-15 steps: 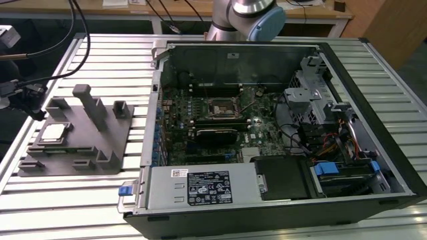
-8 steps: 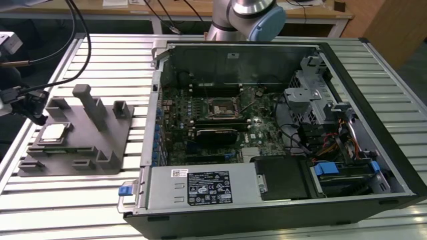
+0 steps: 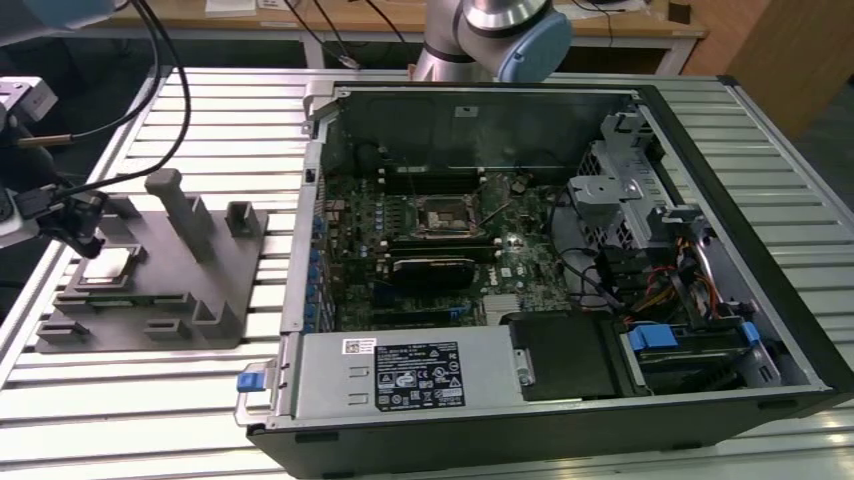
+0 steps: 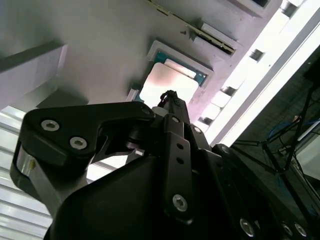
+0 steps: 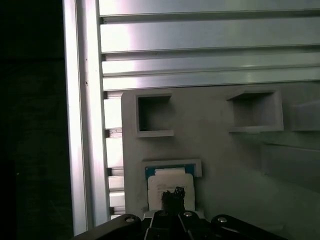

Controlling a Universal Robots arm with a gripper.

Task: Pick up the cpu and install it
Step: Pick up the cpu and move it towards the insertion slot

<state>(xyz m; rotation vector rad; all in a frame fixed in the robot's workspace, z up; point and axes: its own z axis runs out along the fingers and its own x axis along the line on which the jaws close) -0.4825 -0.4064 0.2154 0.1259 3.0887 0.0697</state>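
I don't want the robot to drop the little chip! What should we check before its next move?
1. cpu lying flat in its pocket on the grey holder block: ok.
2. claw lined up with the cpu: ok, its tip sits over the chip in both wrist views.
3. Claw already touching the cpu: cannot tell.
4. computer case open on top, motherboard uncovered: ok.
5. cpu socket empty and ready: cannot tell.
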